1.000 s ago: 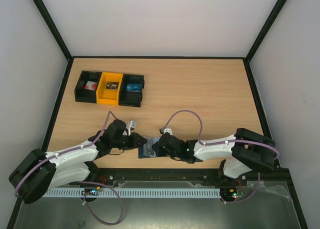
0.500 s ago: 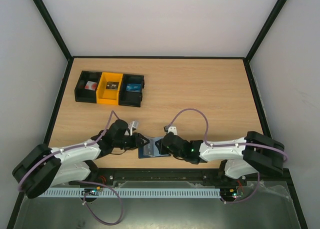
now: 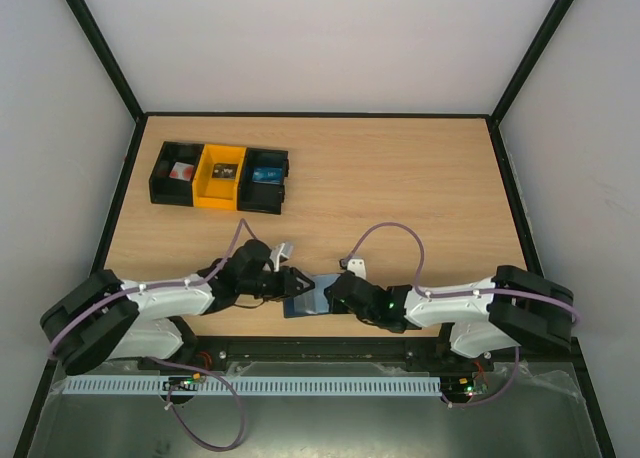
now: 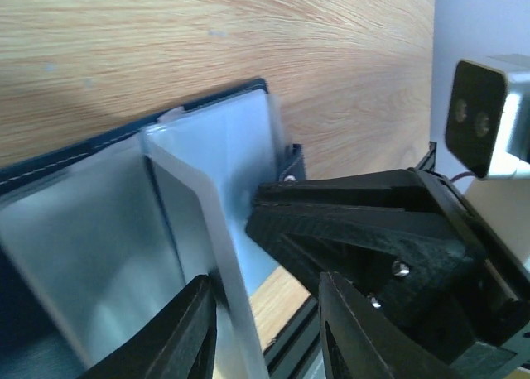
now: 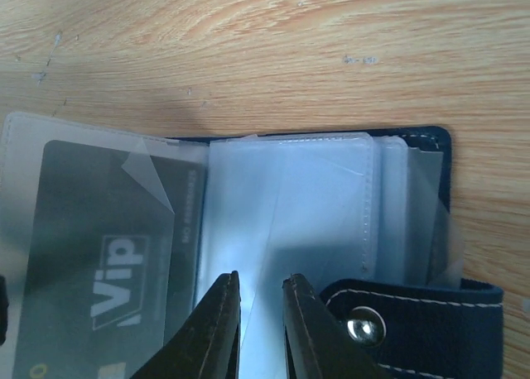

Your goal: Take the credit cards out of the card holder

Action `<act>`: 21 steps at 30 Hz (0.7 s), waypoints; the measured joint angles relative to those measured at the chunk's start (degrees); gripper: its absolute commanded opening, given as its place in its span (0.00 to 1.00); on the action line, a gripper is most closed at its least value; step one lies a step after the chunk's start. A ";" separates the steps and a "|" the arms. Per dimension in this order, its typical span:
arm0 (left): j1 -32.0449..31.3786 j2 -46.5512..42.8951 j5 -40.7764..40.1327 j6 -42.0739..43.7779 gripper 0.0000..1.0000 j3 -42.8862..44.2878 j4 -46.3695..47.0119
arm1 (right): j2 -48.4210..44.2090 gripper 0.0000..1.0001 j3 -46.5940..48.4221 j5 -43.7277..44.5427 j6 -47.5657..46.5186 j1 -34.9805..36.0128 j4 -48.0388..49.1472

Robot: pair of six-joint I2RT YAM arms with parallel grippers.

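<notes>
Holder (image 3: 303,302) open on the surface (image 3: 400,178) between your tools: left tool (image 4: 263,292) open astride a sleeve (image 4: 207,222), right tool (image 5: 261,278) nearly closed, grip unclear. Vip card (image 5: 108,271) beside it sleeved, not yet pulled.

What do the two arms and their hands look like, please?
Both the left arm and right arm have white shells, black joints and a looping lilac cable. The left hand and right hand are black, each with two tapering fingers.
</notes>
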 measured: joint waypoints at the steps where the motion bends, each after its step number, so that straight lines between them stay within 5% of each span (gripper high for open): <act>1: -0.46 0.55 0.02 -0.22 0.38 0.39 0.57 | -0.31 0.16 -0.20 0.17 0.20 0.02 -0.02; 21: -3.76 7.41 0.66 -1.44 0.43 3.52 6.40 | -12.22 0.19 -1.88 4.26 1.86 0.09 -4.94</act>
